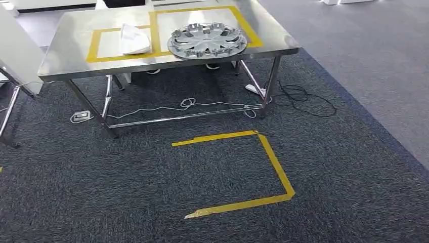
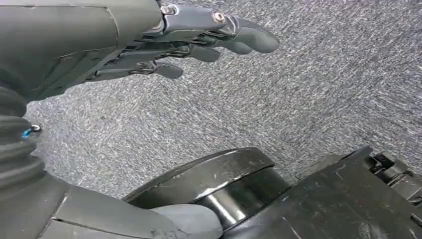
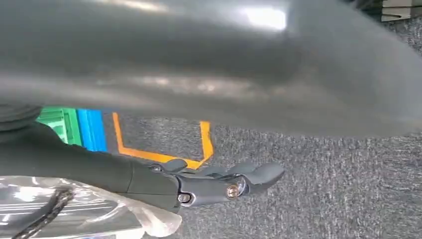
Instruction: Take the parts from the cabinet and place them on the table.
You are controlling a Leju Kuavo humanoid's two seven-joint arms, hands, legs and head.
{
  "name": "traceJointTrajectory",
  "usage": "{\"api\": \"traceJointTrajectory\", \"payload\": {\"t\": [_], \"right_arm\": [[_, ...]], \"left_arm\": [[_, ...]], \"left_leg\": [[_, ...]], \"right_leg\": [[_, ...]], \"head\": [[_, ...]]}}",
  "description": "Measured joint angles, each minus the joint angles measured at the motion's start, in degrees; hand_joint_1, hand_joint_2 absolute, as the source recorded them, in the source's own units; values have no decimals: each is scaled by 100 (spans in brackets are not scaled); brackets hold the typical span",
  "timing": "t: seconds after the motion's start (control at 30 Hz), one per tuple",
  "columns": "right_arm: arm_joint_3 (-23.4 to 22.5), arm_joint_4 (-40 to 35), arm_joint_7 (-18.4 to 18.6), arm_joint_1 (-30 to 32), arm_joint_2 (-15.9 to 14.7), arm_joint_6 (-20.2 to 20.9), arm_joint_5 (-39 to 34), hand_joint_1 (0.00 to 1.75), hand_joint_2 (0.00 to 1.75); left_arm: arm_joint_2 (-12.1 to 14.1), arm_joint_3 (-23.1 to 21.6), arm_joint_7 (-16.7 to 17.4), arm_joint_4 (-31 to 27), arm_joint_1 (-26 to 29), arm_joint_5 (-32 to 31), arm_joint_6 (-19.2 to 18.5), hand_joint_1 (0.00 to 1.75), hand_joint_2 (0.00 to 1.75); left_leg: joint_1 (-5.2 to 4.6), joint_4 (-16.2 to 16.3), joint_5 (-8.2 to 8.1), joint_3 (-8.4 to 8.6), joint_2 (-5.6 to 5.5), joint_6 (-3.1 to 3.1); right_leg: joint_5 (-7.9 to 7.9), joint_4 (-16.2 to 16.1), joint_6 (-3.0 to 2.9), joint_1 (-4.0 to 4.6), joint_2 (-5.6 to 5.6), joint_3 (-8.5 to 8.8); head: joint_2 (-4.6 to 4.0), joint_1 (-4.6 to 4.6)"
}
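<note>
Steel table bears hubcap, white part.

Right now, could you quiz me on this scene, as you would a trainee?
1. True or false: the silver hubcap lies on the steel table.
2. What lies in the smaller yellow taped square? A) a white part B) a red box C) a bottle
3. Fill in: the left hand hangs over grey ____, holding nothing.

Key: 1 true; 2 A, the white part; 3 carpet.
</note>
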Motion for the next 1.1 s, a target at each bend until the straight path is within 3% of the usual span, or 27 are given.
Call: {"api": "traceJointTrajectory", "payload": {"t": [1.1], "right_arm": [[-81,0,18,-3,0,98,-63,0,0]], "left_arm": [[-15,-2,52,0,-33,-72,-9,0,0]], "left_leg": [[1,1,10,-9,0,-15]], "right_leg": [[15,1,-10,0,0,-7]], "head": [[0,2]]}}
